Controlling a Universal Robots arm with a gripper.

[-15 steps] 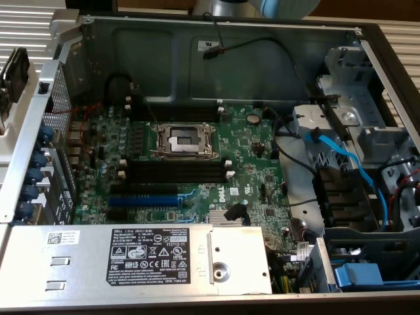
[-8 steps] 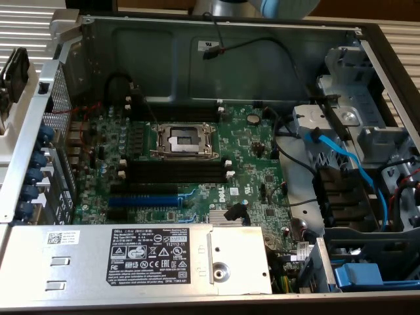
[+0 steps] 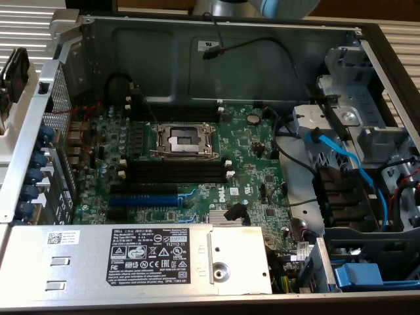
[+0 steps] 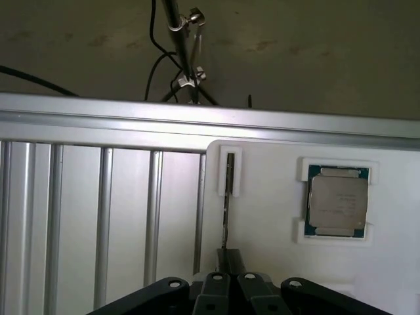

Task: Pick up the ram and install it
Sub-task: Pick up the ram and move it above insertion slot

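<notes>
On the white plate [image 4: 275, 262] at the edge of the bench [image 4: 79, 216], we see the ram [image 4: 229, 190] standing on its long edge, so that it looks like a thin dark strip. Its far end sits inside a small white holder [image 4: 237, 157]. The gripper [image 4: 230, 261] is at the ram's near end with its fingers drawn together. We cannot tell whether they pinch the stick or only rest against it. Just beside the ram, apart from it, a processor chip [image 4: 338, 207] lies flat in a white frame of its own. Beyond the plate runs a silver rail [image 4: 131, 121], and past that we make out black cables [image 4: 154, 72] and a metal rod [image 4: 180, 39].

In the exterior view we look down into an open computer case [image 3: 197, 39]. The green board [image 3: 249, 151] lies flat in it, with the processor socket [image 3: 184, 139] near its middle. The long black memory slots [image 3: 174, 172] lie just below the socket in the picture, and the blue slot [image 3: 143, 197] lies below those. A grey power supply [image 3: 131, 256] with a black label fills the near side. A part of the arm [image 3: 275, 6] shows above the case's far wall.
</notes>
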